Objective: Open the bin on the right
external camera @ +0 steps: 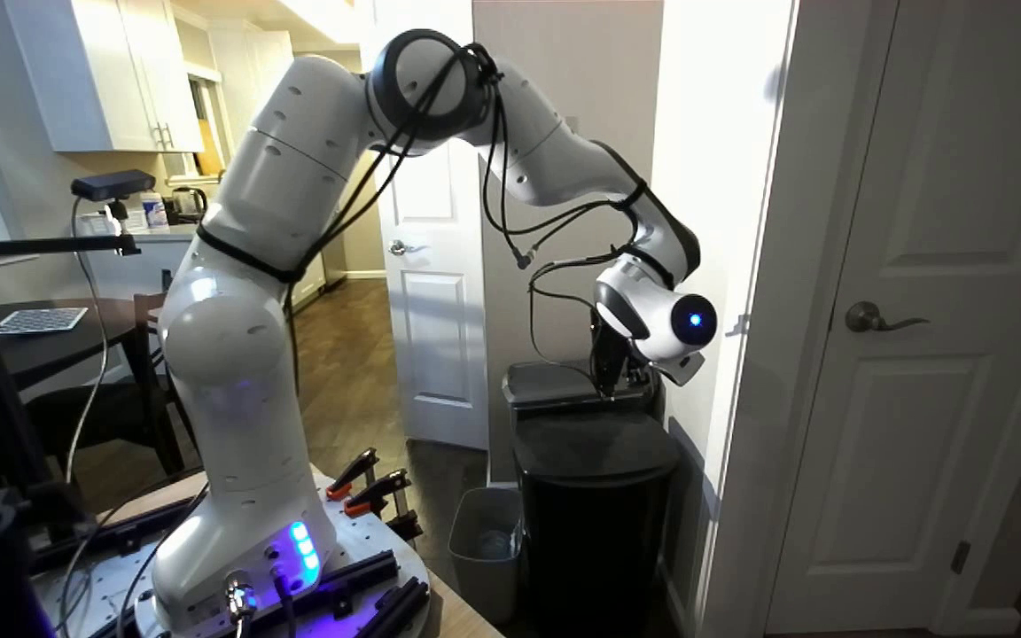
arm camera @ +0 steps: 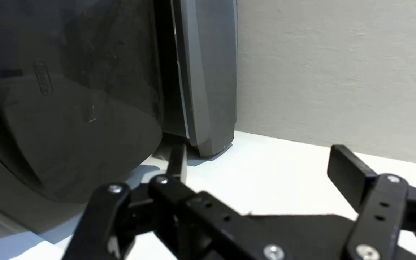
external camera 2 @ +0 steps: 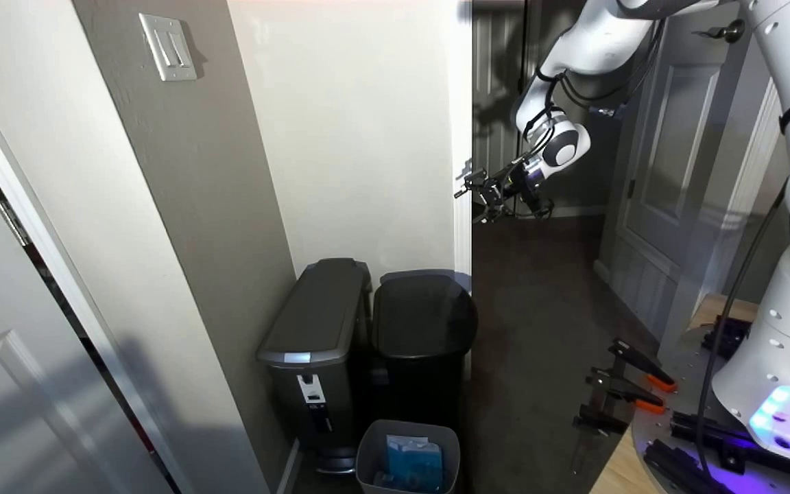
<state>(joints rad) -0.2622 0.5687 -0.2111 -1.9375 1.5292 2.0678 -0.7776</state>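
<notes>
We judge the job to be finished, with the lid swung fully shut. The black bin (external camera: 595, 540) stands on the floor, out beyond the edge of the desk (external camera: 459, 613) where the dark clamps (external camera 2: 620, 385) sit. A grey bin (external camera 2: 316, 309) is beside it, and a small wastebasket (external camera: 486, 580) is just by it, towards that same desk edge.

What we can count as done is the closing; now the arm reaches out past the clamp-bearing edge, and the tool (arm camera: 260, 159) hangs above the bin's level, apart from it. Its two fingers (arm camera: 349, 173) are spread well away from each other, and in the wrist view only pale wall (arm camera: 265, 184) shows through the gap, so we hold nothing.

Nothing is left of the real work. The lid (external camera 2: 426, 312) lies flat on the bin in both exterior views, with no raised edge that we can see. As we see it, the mouth is covered and we need do no more to the lid. We cannot make out the hinge, so which edge lifts remains our guess; the one facing away from the wall seems likelier.
</notes>
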